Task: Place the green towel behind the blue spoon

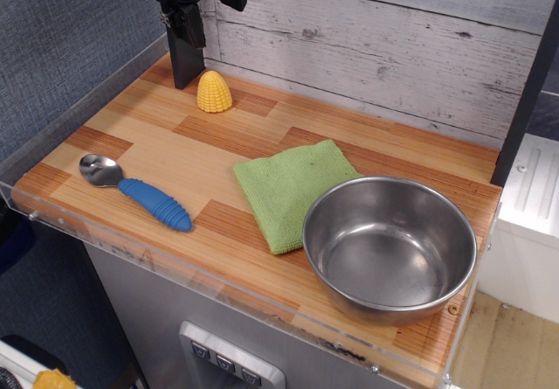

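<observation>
The green towel (292,191) lies flat near the middle of the wooden table, its right corner against the steel bowl (389,247). The blue spoon (140,192) lies at the front left, metal bowl to the left, ribbed blue handle pointing right. My gripper (186,24) hangs at the back left, high above the table, far from the towel. Its fingers are dark and partly cut off by the top edge, but they are open. It holds nothing that I can see.
A yellow toy corn (214,92) stands at the back left, just right of a black post (185,57). A clear plastic rim (87,100) runs along the front edge. A whitewashed plank wall (376,48) closes the back.
</observation>
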You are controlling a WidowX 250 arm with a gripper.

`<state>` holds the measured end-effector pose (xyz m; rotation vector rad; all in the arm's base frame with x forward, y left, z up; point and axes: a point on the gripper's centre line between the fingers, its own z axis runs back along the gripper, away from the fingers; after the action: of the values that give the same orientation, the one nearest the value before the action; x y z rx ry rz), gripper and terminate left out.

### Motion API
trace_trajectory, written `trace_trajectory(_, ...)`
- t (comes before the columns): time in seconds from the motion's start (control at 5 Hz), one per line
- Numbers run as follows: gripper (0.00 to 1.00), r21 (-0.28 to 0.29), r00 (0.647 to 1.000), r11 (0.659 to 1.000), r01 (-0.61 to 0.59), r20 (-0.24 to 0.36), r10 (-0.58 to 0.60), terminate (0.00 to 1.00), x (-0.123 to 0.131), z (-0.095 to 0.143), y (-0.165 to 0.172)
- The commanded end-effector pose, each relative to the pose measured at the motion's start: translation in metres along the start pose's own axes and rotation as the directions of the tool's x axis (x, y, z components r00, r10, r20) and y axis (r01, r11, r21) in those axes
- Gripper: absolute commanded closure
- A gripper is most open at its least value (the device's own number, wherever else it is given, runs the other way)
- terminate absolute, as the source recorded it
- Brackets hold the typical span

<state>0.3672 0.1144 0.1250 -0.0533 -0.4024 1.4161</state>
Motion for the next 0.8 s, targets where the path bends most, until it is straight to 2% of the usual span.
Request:
trace_trajectory(0.0, 0.00, 0.000, 1.000, 1.000, 0.000, 0.000, 0.000, 0.00, 0.000, 0.000, 0.000)
trace_trajectory(0.4, 0.00, -0.025, 0.999, 0.999, 0.042, -0.026, -0.042, 0.00, -0.029, -0.002, -0.005)
trace_trajectory(0.6, 0.00, -0.032, 0.996, 0.998, 0.059, -0.062, -0.061, 0.00, -0.054, -0.004, 0.000)
